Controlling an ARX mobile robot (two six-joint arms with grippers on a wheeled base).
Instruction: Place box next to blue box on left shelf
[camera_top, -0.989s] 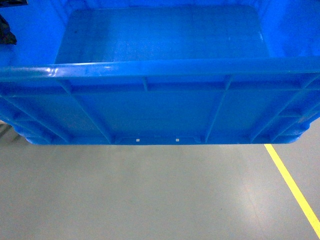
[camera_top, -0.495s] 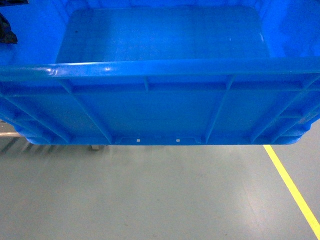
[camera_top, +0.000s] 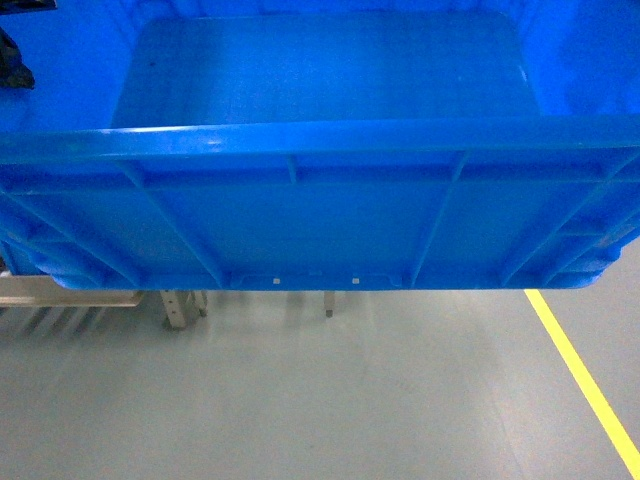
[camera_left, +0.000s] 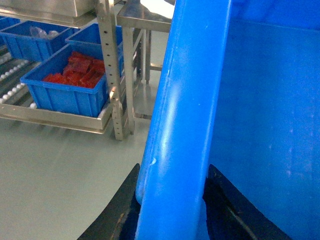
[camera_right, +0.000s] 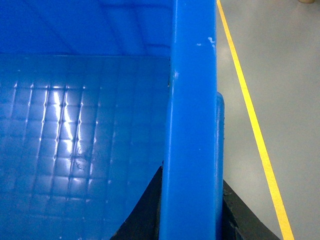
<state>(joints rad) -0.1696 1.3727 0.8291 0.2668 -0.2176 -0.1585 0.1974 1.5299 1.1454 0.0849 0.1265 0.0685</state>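
Note:
The box (camera_top: 320, 210), a large bright blue open-topped crate, hangs above the floor and fills the upper half of the head view. My left gripper (camera_left: 173, 170) is shut on the box's left rim (camera_left: 185, 125), one black finger on each side of it. On the opposite rim (camera_right: 192, 100) my right gripper (camera_right: 191, 175) is shut the same way. The left shelf (camera_left: 55, 119), a grey roller rack, stands to the left and carries a smaller blue box (camera_left: 67, 87) holding red packets. Below the crate's lower left, part of the shelf's rail (camera_top: 60, 292) shows.
Another blue bin (camera_left: 35, 40) sits further back on the rack. A perforated steel upright (camera_left: 112, 70) and shelf legs (camera_top: 175, 305) stand on the grey floor. A yellow floor line (camera_top: 580, 375) runs along the right side.
The shelf's rail and legs have come into the head view under the crate's lower left and slid rightward. The crate stays gripped the same way in both grippers.

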